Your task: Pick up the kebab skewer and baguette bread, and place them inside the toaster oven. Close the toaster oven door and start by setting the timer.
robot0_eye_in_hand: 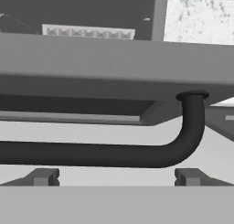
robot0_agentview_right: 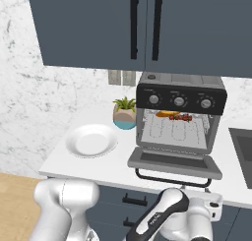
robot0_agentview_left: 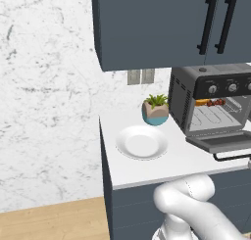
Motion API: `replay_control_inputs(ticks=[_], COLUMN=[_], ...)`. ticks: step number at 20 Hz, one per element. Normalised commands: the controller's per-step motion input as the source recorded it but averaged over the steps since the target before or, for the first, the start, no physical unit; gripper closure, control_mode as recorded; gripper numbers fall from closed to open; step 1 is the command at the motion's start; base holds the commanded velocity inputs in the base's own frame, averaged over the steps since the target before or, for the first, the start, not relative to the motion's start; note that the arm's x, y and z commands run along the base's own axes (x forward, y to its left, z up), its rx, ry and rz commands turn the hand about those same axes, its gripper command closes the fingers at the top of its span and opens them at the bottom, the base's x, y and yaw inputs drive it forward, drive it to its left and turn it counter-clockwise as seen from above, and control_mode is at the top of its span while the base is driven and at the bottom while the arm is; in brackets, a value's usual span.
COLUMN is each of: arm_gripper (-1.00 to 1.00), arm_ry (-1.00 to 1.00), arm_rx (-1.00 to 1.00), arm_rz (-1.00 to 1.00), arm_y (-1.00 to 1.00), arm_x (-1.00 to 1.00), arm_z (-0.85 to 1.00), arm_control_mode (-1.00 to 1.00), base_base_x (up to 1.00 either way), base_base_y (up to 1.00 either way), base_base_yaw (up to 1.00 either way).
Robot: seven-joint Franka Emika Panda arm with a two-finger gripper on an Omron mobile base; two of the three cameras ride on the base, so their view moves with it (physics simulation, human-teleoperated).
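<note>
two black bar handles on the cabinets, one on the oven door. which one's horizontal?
The toaster oven door handle: it runs level along the dropped door's front edge. The two wall cabinet handles stand vertical, above the oven.

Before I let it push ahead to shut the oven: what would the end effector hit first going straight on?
Most likely the door's black bar handle, lying straight across between the open end effector fingertips, under the lowered toaster oven door. Depth is uncertain.

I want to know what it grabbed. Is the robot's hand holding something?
No, nothing. The hand is open, its fingertips just below the thin black bar handle of the dark toaster oven's dropped-down door.
</note>
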Motion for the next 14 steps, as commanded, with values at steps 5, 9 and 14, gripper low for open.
replay_control_inputs(ticks=[5,9,14], arm_gripper=[-1.00,-1.00,-1.00], arm_ry=[0.00,0.00,0.00], arm_rx=[0.00,0.00,0.00], arm_rz=[0.00,0.00,0.00], arm_y=[0.00,0.00,0.00], arm_x=[0.00,0.00,-0.19], arm_z=[0.24,0.23,0.07], arm_control_mode=[-1.00,-1.00,-1.00], base_base_x=[0.00,0.00,0.00], base_base_y=[0.00,0.00,0.00], base_base_yaw=[0.00,0.00,0.00])
